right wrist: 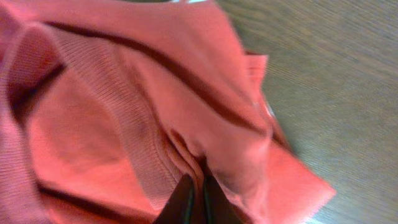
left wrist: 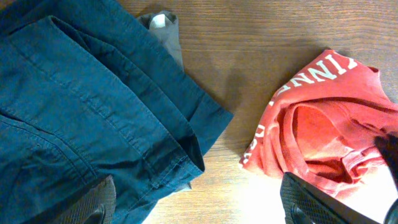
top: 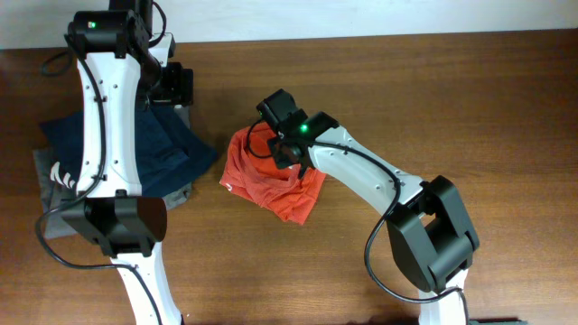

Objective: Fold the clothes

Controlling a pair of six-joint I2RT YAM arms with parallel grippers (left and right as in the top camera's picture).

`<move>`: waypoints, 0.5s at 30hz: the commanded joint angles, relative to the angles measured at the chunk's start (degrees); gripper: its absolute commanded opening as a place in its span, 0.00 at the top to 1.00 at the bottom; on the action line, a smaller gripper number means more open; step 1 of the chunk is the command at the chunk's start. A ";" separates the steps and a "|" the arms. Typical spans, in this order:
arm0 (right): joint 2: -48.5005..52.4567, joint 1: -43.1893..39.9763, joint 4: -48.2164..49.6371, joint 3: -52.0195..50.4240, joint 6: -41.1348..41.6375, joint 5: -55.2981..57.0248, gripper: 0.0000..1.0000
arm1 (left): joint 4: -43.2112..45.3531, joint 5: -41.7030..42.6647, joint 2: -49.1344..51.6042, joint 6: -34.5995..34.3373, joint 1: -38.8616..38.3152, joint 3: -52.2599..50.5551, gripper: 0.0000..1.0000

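T-shirt (top: 271,185) in right gripper (right wrist: 198,185) (table (top: 470,81) around)

The grey garment (top: 45,161) lies mostly hidden beneath the navy garment (top: 167,144). The left wrist view cuts the orange-red T-shirt (left wrist: 317,124) at its right edge, and folds break up its white lettering (left wrist: 311,78). The right wrist view is blurred, and its bottom edge cuts off the right fingers (right wrist: 184,200).

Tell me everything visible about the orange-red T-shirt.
The orange-red T-shirt lies crumpled in an unfolded heap on the wooden table, right of the navy garment and apart from it. It looks like soft cotton knit with a ribbed collar and white lettering. The right gripper is shut, pinching a fold near the collar.
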 commanded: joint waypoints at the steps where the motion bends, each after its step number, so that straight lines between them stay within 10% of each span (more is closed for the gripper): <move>1: 0.46 -2.60 -1.49 0.55 0.59 5.86 0.96 | -0.02 0.66 -0.26 0.31 0.11 0.22 0.16; 15: 0.39 -13.81 -3.45 0.55 0.57 5.38 0.83 | 0.07 0.66 -0.26 0.31 0.09 0.22 0.16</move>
